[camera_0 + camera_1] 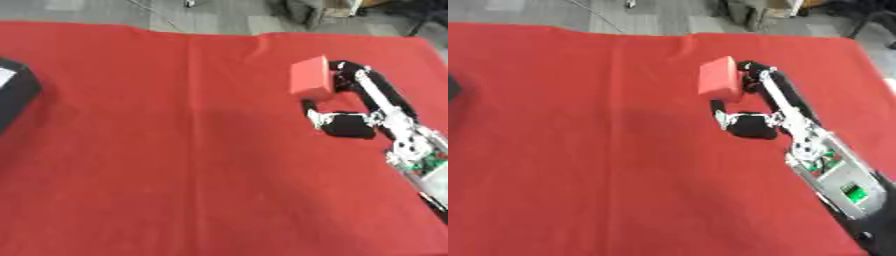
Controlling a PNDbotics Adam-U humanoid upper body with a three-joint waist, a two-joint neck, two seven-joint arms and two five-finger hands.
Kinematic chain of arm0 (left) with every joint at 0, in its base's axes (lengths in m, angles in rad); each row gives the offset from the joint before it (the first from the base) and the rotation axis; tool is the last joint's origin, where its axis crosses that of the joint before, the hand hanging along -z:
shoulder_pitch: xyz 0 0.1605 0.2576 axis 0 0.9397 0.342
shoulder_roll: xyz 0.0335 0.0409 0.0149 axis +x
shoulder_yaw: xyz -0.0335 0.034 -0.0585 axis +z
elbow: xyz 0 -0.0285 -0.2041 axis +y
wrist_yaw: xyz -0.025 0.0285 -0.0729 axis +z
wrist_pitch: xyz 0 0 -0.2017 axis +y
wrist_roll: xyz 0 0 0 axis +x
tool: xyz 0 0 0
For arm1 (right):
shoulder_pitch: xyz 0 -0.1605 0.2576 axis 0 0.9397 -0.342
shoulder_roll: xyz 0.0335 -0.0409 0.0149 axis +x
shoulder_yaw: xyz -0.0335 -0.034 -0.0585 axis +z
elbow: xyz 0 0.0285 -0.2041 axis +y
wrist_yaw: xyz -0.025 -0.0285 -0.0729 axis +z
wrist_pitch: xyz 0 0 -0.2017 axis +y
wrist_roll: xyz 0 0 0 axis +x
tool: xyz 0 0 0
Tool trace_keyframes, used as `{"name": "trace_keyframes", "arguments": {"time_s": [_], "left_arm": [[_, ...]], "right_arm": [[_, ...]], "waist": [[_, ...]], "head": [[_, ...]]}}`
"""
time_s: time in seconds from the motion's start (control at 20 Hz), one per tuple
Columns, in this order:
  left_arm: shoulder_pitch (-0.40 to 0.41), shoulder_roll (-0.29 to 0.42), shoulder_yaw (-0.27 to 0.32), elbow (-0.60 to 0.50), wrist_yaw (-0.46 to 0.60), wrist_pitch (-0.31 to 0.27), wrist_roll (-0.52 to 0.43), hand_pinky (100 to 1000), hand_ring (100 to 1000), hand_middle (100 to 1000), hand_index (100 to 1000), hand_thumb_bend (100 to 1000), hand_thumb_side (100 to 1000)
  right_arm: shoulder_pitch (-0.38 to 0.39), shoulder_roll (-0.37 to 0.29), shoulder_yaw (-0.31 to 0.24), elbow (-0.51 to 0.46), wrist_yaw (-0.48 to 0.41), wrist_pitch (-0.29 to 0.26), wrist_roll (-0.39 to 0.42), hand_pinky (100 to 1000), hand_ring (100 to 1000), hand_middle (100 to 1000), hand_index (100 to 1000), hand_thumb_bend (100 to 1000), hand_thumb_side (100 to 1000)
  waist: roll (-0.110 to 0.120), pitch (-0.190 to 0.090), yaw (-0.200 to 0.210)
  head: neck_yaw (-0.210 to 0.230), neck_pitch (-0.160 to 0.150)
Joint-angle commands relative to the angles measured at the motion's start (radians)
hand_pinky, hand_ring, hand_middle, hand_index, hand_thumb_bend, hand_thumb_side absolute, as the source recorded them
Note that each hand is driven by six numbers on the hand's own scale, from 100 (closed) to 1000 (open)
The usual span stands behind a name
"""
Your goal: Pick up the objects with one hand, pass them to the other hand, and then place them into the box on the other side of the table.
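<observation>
A red block point(311, 77) is held tilted above the right of the red tablecloth point(175, 160). My right hand point(352, 125) comes in from the lower right. Its fingers point(360, 80) curl round the block's far side and its thumb point(311, 113) sits just below the block, so the hand is shut on it. The block is clear of the cloth. A black box point(13, 92) sits at the left edge of the table, partly cut off. My left hand shows in no view.
The cloth between the block and the black box is bare, with a crease point(190, 65) running down from the far edge. Grey floor and dark furniture legs point(311, 12) lie beyond the table's far edge.
</observation>
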Motion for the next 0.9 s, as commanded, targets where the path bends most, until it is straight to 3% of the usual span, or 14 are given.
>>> {"name": "trace_keyframes", "arguments": {"time_s": [0.05,0.4,0.9], "left_arm": [[-0.042,0.058,-0.022,-0.017,-0.025,0.003,-0.029,696,667,766,791,100,668],[-0.138,0.071,-0.072,-0.017,-0.076,0.030,-0.093,709,677,772,793,100,637],[-0.243,0.049,-0.168,-0.017,-0.167,0.160,-0.286,728,703,783,811,100,633]], "right_arm": [[-0.031,0.020,0.022,-0.013,-0.030,0.006,-0.049,755,772,372,532,100,100],[-0.082,0.073,0.073,0.008,-0.021,-0.017,-0.142,743,775,371,531,100,100],[-0.117,0.104,0.159,0.059,-0.020,-0.025,-0.244,735,775,370,531,100,100]], "waist": [[0.005,-0.027,-0.005],[0.005,-0.036,-0.005],[0.018,-0.037,0.019]], "head": [[0.009,0.006],[0.013,0.026],[-0.011,0.026]]}}
